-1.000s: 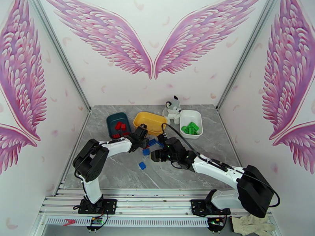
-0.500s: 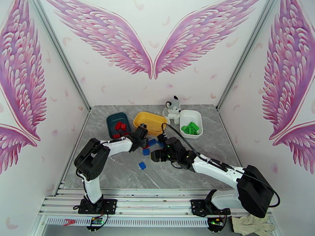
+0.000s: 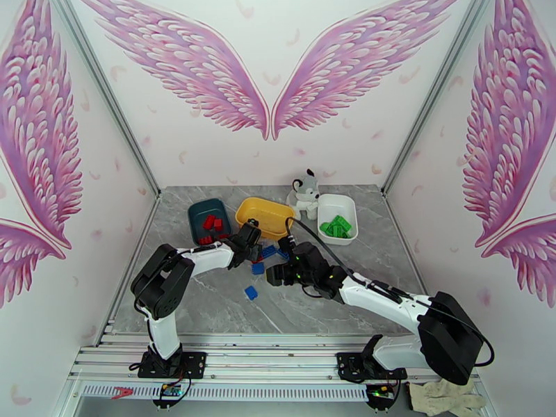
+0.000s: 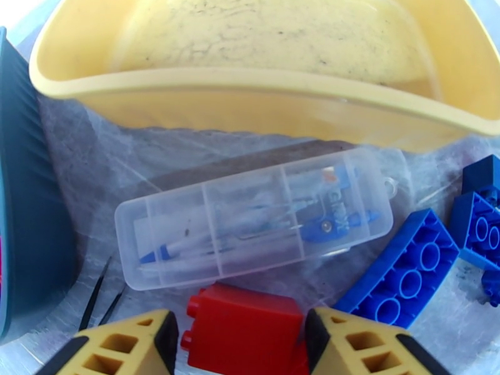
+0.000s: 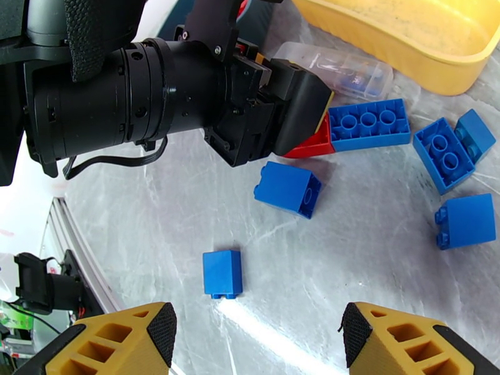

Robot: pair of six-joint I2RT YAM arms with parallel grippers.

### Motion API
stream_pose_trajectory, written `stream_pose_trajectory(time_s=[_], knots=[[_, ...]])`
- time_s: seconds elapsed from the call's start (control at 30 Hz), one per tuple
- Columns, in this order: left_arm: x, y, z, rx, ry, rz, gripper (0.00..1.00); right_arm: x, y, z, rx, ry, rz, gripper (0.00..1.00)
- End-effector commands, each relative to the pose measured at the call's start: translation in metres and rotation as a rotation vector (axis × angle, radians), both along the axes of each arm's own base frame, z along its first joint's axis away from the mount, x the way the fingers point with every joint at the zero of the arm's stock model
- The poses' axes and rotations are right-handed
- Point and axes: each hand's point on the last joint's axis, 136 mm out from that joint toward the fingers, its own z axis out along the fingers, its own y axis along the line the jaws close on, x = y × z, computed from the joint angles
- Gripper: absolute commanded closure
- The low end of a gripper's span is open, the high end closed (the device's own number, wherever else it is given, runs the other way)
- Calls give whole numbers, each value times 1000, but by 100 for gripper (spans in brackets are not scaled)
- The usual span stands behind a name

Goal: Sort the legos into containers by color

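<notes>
Watching left tool (image 4: 240, 335) pinch red brick (image 4: 247, 314) on worktop (image 3: 208, 307) just beside yellow tub (image 4: 187, 89); scene unchanged since second ago, so I judge lift not begun. Right tool (image 5: 259, 326) wide, empty.

Robot test booth for sure: grey marble-look tabletop (image 3: 278, 314) walled by white panels printed with pink wings (image 3: 208, 71), silver aluminium rails (image 3: 278, 356) along its near edge.
</notes>
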Motion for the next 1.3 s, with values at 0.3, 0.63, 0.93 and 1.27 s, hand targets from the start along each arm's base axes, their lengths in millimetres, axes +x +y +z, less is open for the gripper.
stream_pose_trajectory(time_s=[0.3,0.63,0.93,1.27], knots=[[-4,2,-13,15,36,-4,53,3,0,7,25,9,-12,24],[-11,9,26,-25,-38,15,57,2,0,7,30,11,-9,24],[-11,37,72,-25,-144,97,58,1,2,7,37,17,-1,24],[26,127,104,-82,-214,362,56,1,3,8,45,18,1,24]])
